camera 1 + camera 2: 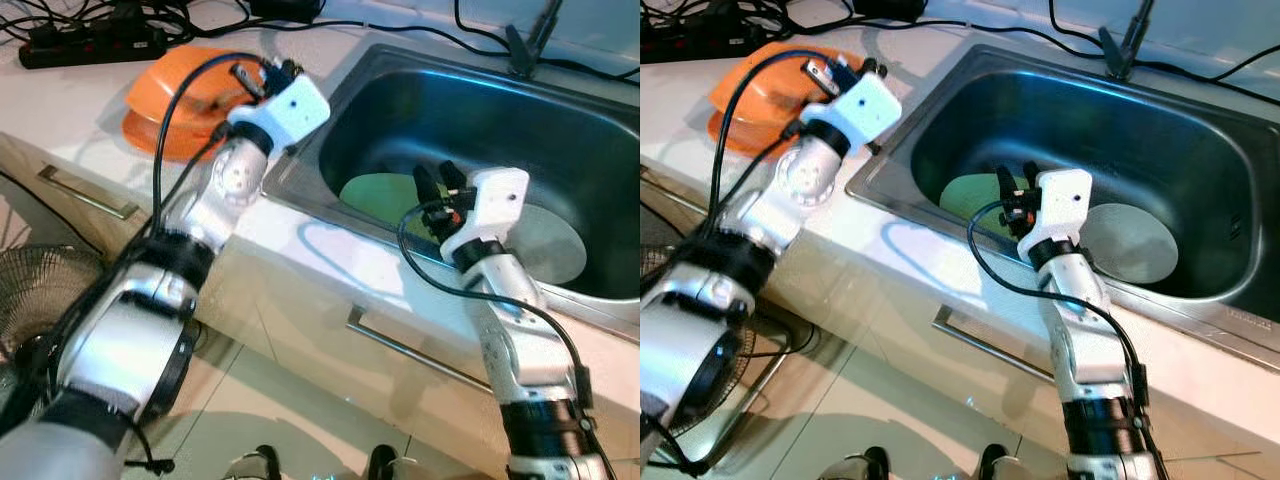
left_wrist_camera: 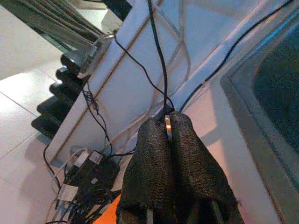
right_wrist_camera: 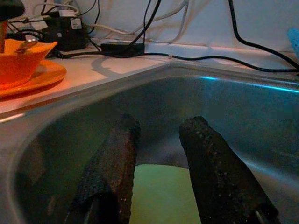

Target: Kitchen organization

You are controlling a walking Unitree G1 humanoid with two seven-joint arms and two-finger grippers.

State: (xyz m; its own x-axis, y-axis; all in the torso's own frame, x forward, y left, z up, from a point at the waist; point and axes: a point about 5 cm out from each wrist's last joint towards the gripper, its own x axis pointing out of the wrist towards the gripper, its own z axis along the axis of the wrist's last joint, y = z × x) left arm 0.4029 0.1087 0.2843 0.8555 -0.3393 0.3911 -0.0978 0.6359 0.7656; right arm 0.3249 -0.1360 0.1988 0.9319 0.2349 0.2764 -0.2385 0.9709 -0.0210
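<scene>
An orange bowl point(image 1: 185, 85) sits on an orange plate point(image 1: 148, 135) on the counter left of the sink. Just over the bowl's right side, my left gripper point(image 1: 262, 75) is shut on a thin metal utensil point(image 2: 167, 128). A steel sink point(image 1: 600, 130) holds a green plate point(image 1: 380, 195) and a grey plate point(image 1: 555, 250). My right gripper point(image 1: 437, 180) hangs inside the sink over the green plate's right edge, open, with nothing between its fingers point(image 3: 117, 154). The right wrist view shows the bowl point(image 3: 18, 63) with a piece of metal cutlery on its rim.
A black power strip point(image 1: 90, 42) and several cables lie along the back of the counter. A black faucet point(image 1: 525, 45) stands behind the sink. Drawer handles point(image 1: 405, 350) run below the counter front, and a fan point(image 1: 40, 290) stands on the floor at left.
</scene>
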